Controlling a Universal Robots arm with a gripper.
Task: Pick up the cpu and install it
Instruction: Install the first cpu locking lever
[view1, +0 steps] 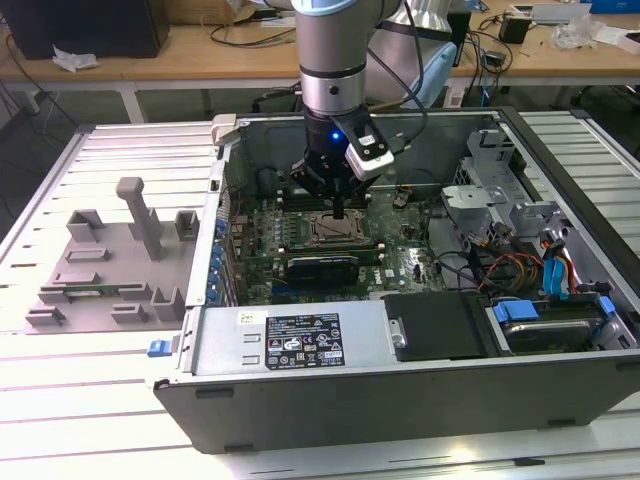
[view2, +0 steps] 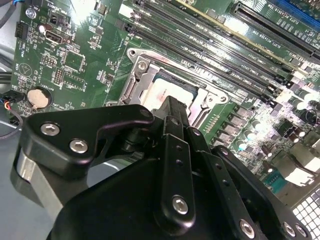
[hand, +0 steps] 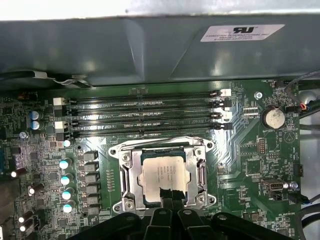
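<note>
The cpu (hand: 161, 172) is lying flat inside the metal-framed socket (hand: 125, 172) on the green motherboard (hand: 250, 150), its silver top facing up in both wrist views (view2: 167, 90); the gripper (hand: 167, 196) is hanging directly over the chip's near edge, its black fingers (view2: 172, 112) pressed together and grasping nothing visible; whether the tips are touching the chip cannot be told; four memory slots (hand: 145, 112) are running just beside the socket; in the exterior view the arm (view1: 332, 60) is reaching down into the open computer case (view1: 400, 400), with a grey parts fixture (view1: 110, 260) sitting well apart toward the exterior view's left.
</note>
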